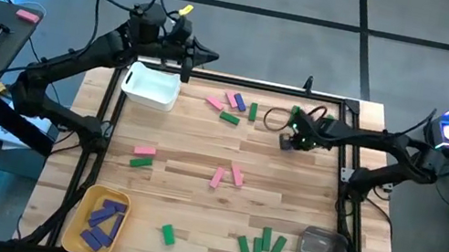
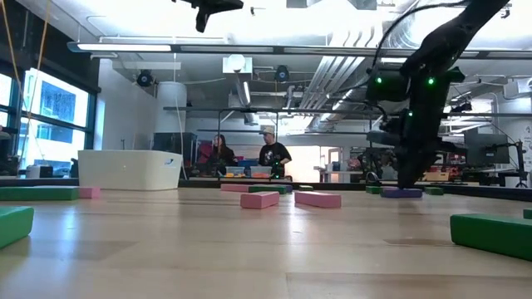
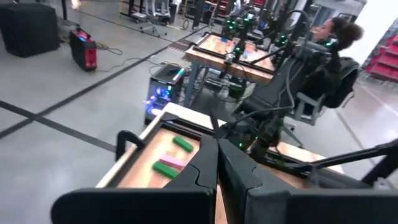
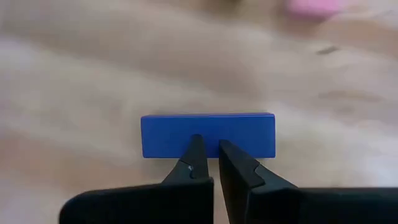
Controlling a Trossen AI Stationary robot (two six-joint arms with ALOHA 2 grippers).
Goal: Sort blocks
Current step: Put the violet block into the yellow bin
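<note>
We find no legible brand, label or writing. The right gripper (image 4: 208,155) is low over the table's (image 1: 190,217) far right part, fingers pressed together, tips at a purple block (image 4: 208,134) whose long axis lies crosswise to the fingers; we cannot tell whether they touch. The left gripper (image 3: 217,163), also closed and empty, hangs over the far edge beside the white bin (image 1: 151,85).

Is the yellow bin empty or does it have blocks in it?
Not empty. The high view shows several purple blocks lying inside the yellow bin at the table's near left corner.
</note>
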